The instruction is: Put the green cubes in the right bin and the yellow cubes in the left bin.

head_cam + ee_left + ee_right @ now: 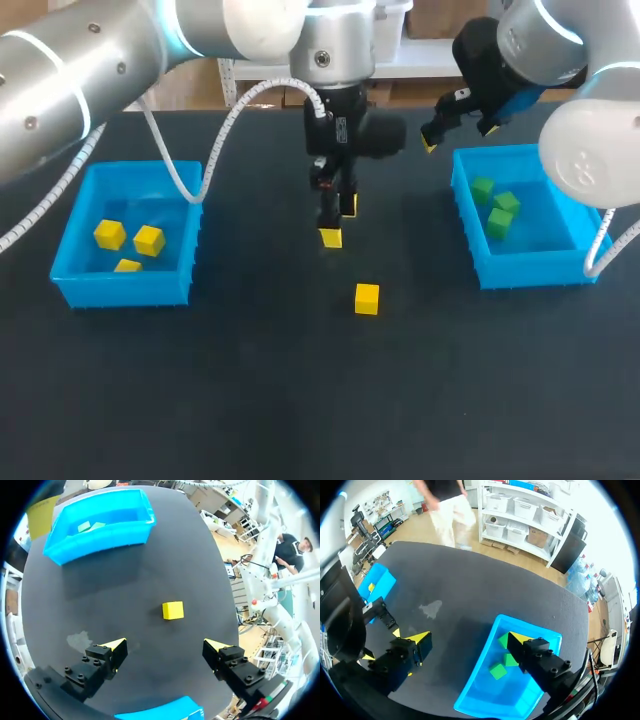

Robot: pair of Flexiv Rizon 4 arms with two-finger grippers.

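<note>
A small yellow plastic cube (367,299) is seen lying alone near the middle of the black tabletop (250,400), just ahead of the left tool (339,222) — fingers spread wide, nothing held. Three yellow cubes (148,240) are lodged in the blue plastic left bin (120,290) by the tabletop's left edge, and three green cubes (499,222) in the blue plastic right bin (530,272) by its right edge — the right tool (458,125), likewise wide open, is poised over that bin's far corner.

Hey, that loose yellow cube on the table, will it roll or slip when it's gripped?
The yellow cube has flat faces, so it probably won't roll. It looks small and solid, likely light; a nudge would probably slide it across the table.
</note>
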